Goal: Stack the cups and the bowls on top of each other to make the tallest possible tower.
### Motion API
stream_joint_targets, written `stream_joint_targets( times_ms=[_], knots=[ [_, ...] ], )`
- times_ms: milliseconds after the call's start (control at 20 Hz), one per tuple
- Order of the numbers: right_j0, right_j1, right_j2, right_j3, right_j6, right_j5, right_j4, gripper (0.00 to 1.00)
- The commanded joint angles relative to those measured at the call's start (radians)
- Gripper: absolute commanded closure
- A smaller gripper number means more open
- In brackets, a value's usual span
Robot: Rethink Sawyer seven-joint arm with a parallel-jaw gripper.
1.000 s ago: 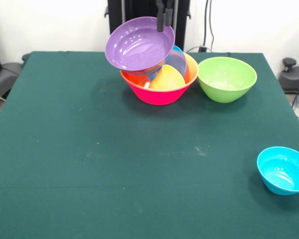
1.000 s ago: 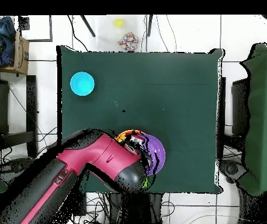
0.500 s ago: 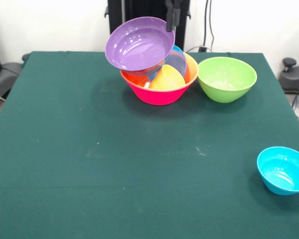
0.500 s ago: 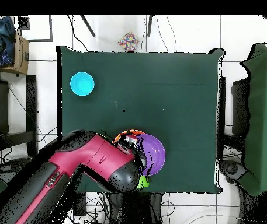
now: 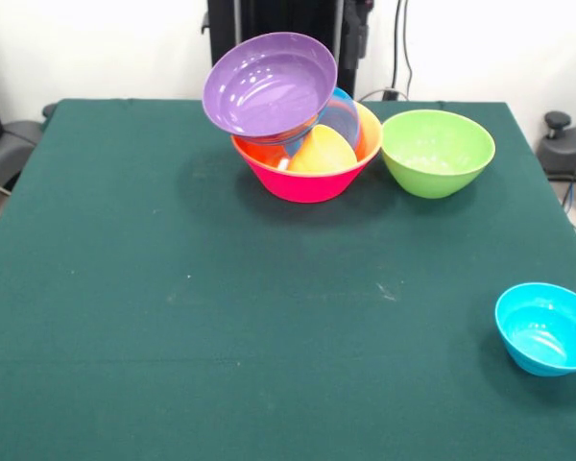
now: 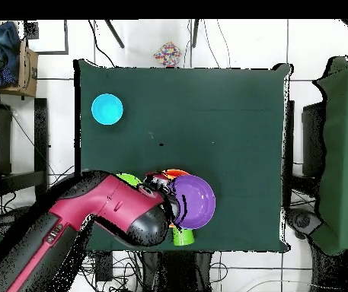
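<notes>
While our gripper [image 5: 355, 34] hangs at the table's far edge, just behind the tower [image 5: 293, 120], we cannot tell how it is set. We see the purple bowl [image 5: 269, 84] tilted atop the pink bowl [image 5: 307, 182], a green bowl [image 5: 437, 152] just beside the pile, and a small blue bowl [image 5: 545, 328] well apart.
</notes>
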Motion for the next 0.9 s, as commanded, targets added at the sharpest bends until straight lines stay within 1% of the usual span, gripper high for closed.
stream_joint_targets(
  times_ms=[50, 150, 550, 900],
  knots=[
    [0.022, 0.077, 0.143, -0.106, 0.306, 0.008, 0.051, 0.00],
    [0.025, 0.081, 0.149, -0.115, 0.320, 0.027, 0.073, 0.00],
    [0.051, 0.154, 0.132, -0.164, 0.406, 0.083, 0.101, 0.00],
    [0.048, 0.197, 0.126, -0.191, 0.408, 0.120, 0.141, 0.00]
  ],
)
